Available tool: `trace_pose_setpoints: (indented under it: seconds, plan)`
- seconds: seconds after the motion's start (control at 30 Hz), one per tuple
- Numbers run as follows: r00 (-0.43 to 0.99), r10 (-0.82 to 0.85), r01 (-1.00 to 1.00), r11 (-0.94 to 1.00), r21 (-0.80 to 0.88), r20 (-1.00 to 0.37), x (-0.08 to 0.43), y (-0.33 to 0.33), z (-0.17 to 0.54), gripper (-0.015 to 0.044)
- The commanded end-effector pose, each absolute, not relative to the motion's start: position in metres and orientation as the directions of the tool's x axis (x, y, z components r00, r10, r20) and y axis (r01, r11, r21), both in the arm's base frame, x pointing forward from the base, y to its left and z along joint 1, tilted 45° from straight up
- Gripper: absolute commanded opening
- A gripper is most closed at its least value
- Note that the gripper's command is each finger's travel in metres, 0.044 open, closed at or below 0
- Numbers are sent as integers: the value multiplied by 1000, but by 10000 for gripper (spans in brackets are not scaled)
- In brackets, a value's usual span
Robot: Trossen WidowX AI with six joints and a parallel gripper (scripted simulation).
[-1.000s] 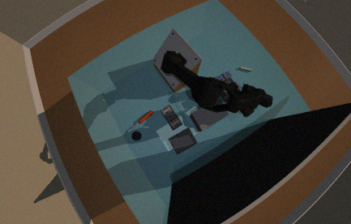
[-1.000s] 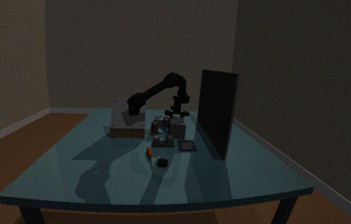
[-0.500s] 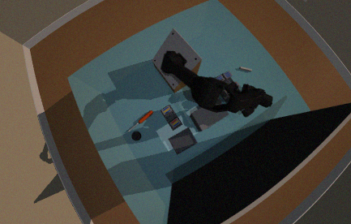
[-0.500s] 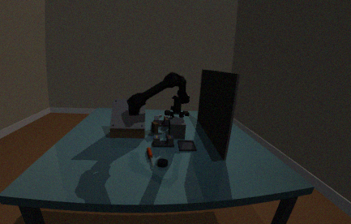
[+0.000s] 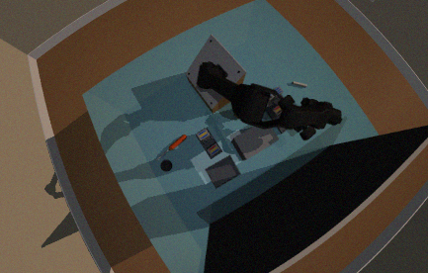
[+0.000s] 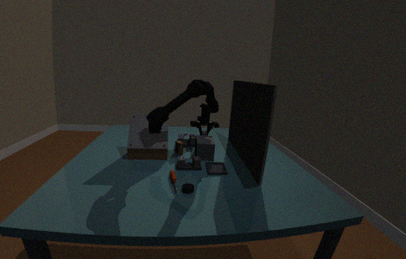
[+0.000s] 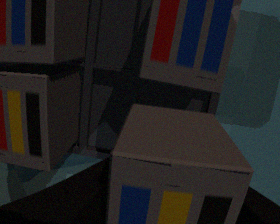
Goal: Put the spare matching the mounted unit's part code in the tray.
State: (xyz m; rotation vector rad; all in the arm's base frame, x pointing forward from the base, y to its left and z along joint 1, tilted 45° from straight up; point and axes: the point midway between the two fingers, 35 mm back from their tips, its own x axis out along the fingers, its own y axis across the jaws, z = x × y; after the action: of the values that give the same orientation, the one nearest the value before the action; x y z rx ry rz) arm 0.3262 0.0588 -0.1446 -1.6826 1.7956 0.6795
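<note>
The tray (image 5: 222,171) lies on the table (image 5: 134,114), well apart from the arm and toward the screwdriver side. The gripper (image 5: 276,110) is clamped on a spare (image 7: 177,189) striped blue, yellow, black, directly between its jaws.

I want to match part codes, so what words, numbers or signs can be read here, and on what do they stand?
No letters or numbers can be read in any view; the codes are colour stripes only.
Nearest box: blue, yellow, black.
Upper right box: red, blue, blue.
Upper left box: red, blue, black.
Lower left box: red, yellow, black.
Boxes on the table in the top view: stripes too small to tell.
</note>
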Motion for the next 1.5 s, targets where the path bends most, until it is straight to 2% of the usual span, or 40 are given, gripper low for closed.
trace_pose_setpoints:
  seconds: [0.0,0.2,0.47,0.63,1.07,1.47]
  plan:
    - [-18,-694,-997,68,-41,-720,330,81,-122,0]
    - [-6,-693,-997,58,-48,-721,331,86,-119,0]
    - [-17,-692,-997,67,-41,-721,328,127,-70,0]
    - [-19,-692,-997,68,-39,-722,327,130,-65,0]
    - [-15,-665,-998,60,-33,-747,360,68,4,0]
    - [-8,-660,-998,55,-38,-751,367,-2,71,0]
